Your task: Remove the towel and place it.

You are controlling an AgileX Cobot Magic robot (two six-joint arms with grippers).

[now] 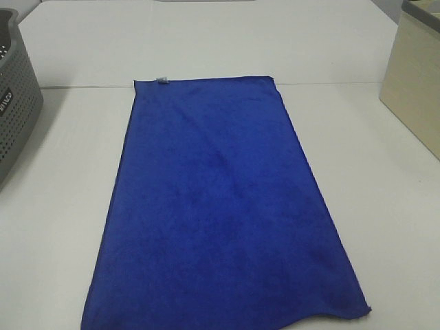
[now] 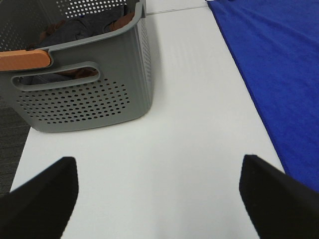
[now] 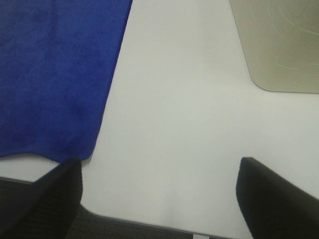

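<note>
Both claws, left (image 2: 158,196) and right (image 3: 159,196), hang spread and empty over the bench (image 1: 385,206), the towel (image 1: 220,206) lying flat between them; a grey basket (image 2: 89,84) stands ahead of the left claw and a beige box (image 3: 279,45) ahead of the right.

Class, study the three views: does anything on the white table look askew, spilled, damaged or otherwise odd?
Nothing is spilled or damaged. The royal-blue plush towel lies flat on the white table, and its near edge stops just short of the table front. The grey perforated plastic basket stands upright beside it, holding clothes.

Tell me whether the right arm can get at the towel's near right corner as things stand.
Probably yes. The right gripper is open over bare table, and the towel lies flat just beside it with nothing between. The beige box sits off to the other side, clear of that path.
</note>
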